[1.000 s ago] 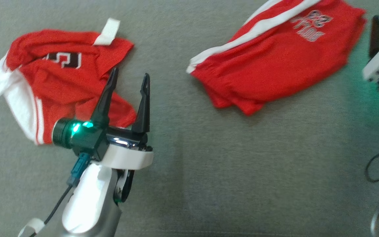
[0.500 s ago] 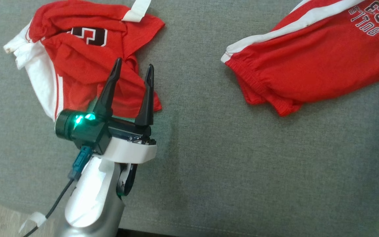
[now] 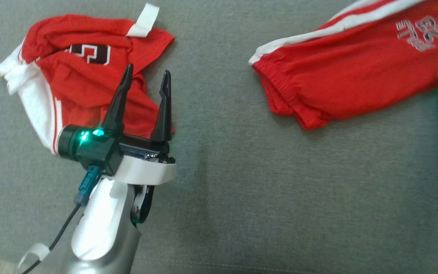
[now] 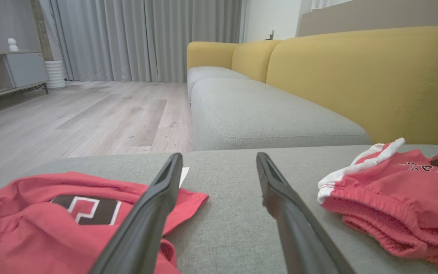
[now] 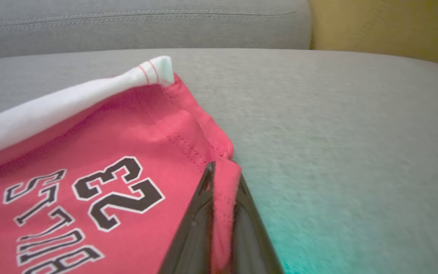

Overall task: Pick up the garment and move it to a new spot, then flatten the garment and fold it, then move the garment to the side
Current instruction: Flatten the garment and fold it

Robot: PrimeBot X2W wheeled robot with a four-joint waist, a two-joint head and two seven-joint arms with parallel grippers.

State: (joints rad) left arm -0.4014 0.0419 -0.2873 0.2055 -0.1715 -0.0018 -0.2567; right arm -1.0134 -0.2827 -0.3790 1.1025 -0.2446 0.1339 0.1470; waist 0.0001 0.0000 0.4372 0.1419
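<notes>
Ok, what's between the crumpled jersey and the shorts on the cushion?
Nothing: just bare grey cushion between the jersey and the shorts, as the head view shows.

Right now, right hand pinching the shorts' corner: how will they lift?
Likely floppy: the shorts lie in soft folds, so they should drape from the right hand. Probably light: thin fabric. Only a hem corner is pinched; it may slip.

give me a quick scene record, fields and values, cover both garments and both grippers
surface: grey fabric sofa cushion
left garment: crumpled red and white jersey with dark number patch
right garment: red shorts with white side stripe and printed 23, lying fairly flat
left gripper: fingers open, by the jersey's edge, holding nothing
right gripper: fingers shut on a hem corner of the shorts
</notes>
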